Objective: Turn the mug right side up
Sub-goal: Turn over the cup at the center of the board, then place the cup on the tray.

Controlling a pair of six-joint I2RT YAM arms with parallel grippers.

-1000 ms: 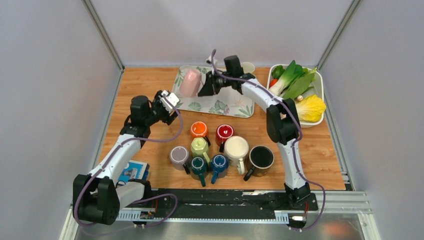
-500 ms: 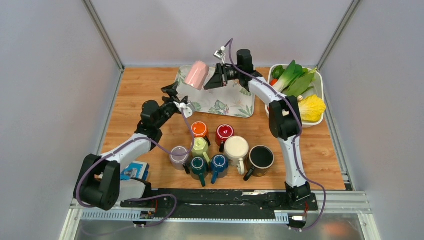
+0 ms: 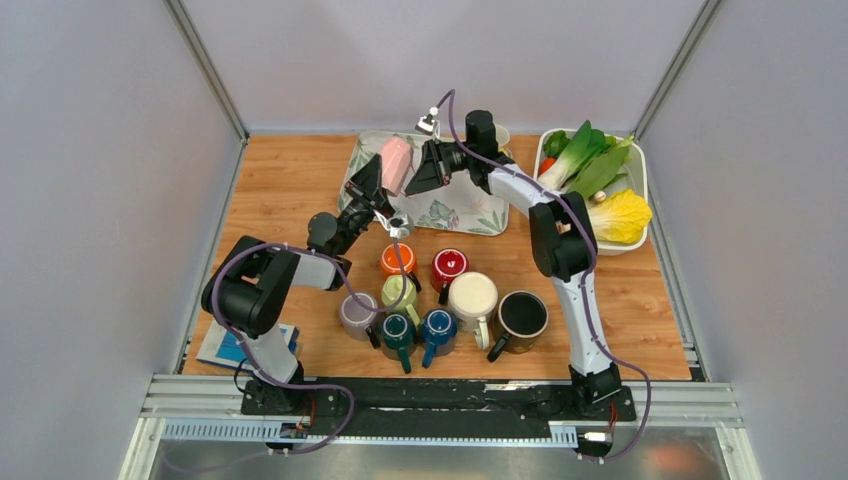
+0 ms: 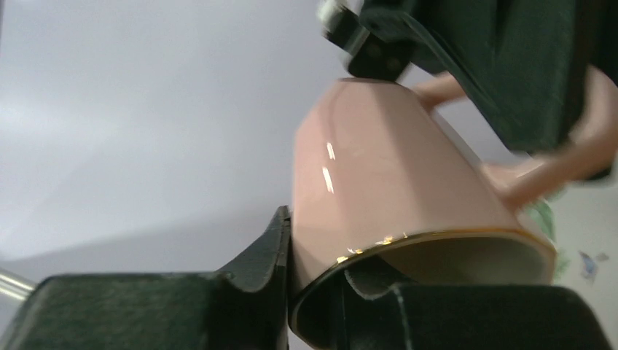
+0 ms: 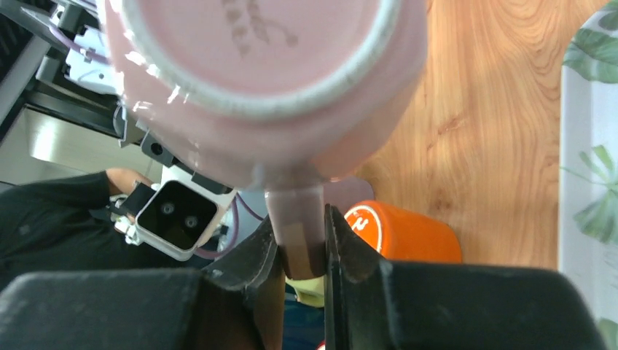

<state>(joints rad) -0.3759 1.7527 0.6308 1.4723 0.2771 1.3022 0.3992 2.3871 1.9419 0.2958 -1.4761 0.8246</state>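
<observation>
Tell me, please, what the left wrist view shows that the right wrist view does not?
Only the left wrist view shows the left gripper pinching the pink mug by its gold-edged rim, one finger outside the wall and one inside. Only the right wrist view shows the mug's base, and below it an orange mug and the wooden table. Both show the pink mug with the right gripper at its handle.
</observation>
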